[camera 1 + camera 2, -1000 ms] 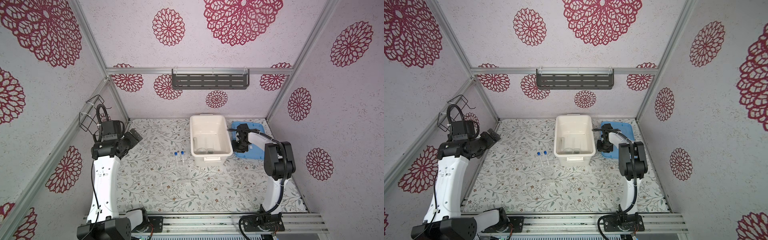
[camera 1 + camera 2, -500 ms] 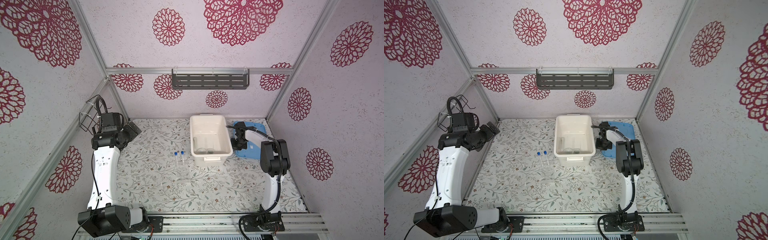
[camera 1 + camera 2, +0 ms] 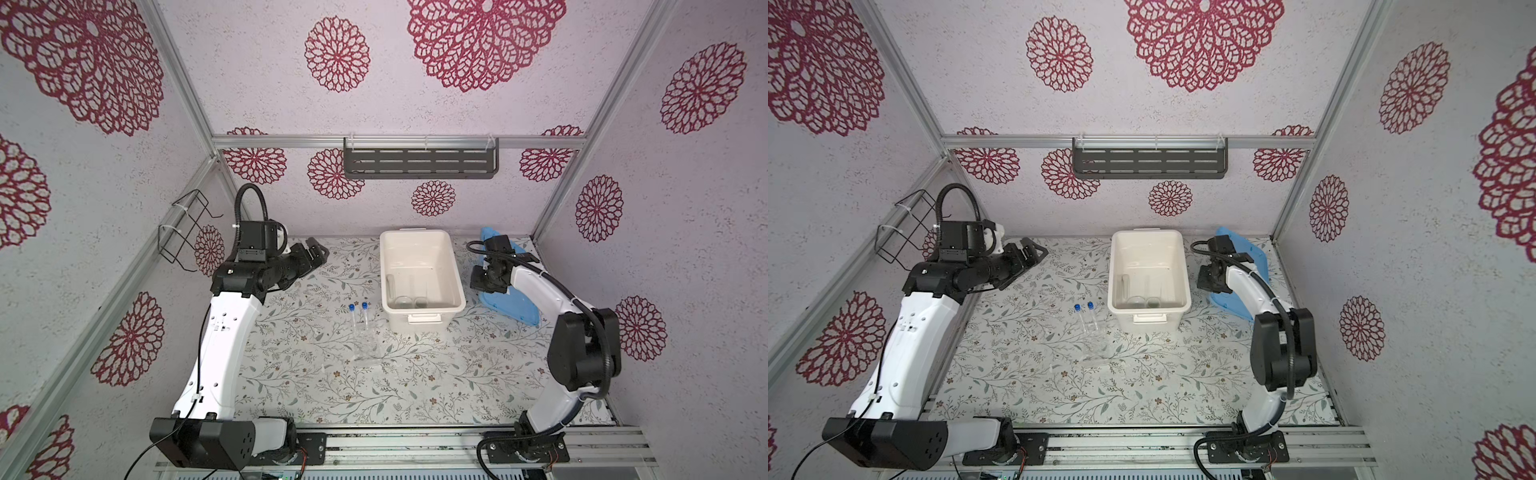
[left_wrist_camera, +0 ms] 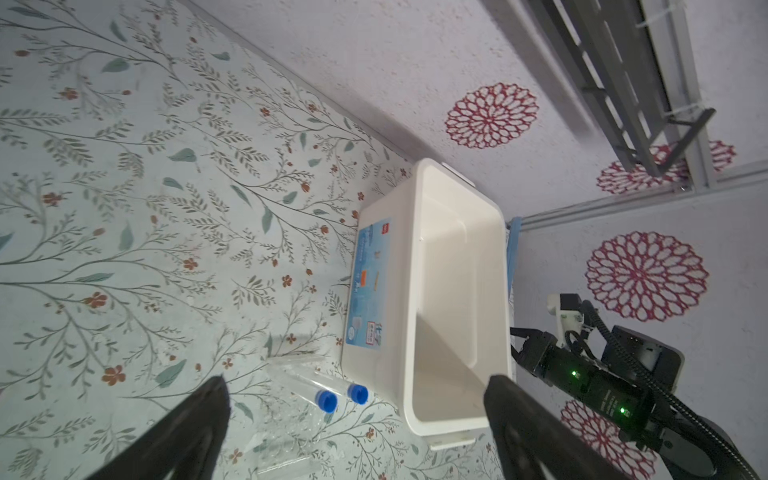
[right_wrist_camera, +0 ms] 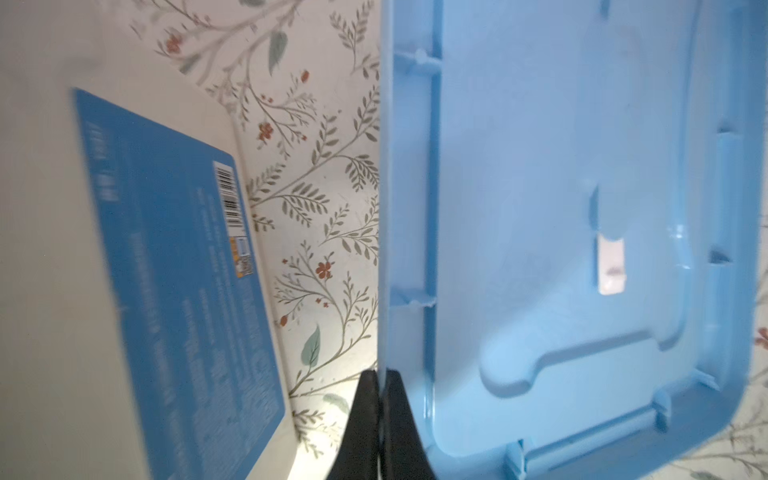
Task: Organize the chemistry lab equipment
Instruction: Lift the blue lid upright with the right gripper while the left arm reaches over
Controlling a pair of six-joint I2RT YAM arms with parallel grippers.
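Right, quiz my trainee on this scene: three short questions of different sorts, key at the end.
1. True or false: the right gripper is shut on the rim of the blue plastic lid, which is off the white rectangular plastic tub.
2. The two slim clear tubes with blue caps are: A) inside the tub; B) outside the tub, at the clear plastic stand on the floral table; C) lying on the lid.
3. Which gripper is open and holds nothing?
Key: 1 true; 2 B; 3 the left gripper.
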